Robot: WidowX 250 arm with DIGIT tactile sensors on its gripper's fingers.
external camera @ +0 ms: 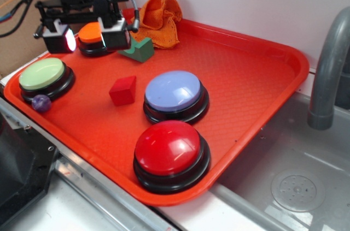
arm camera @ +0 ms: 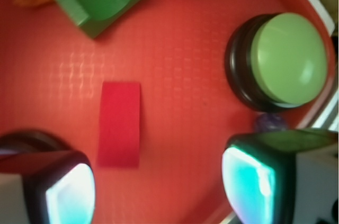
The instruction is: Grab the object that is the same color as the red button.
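Orange cloth (external camera: 159, 19) (crumpled) touches green notched block (external camera: 139, 48) on tray (external camera: 262, 67).

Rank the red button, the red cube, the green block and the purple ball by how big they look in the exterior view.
1. red button, clearly largest, though also nearest the camera
2. green block and red cube, too alike to rank
3. purple ball, smallest

Glossy orange-topped push button (external camera: 91, 33) half hidden behind tool (external camera: 88, 39); small purple ball (arm camera: 270, 123) partly hidden, blurred in wrist view.
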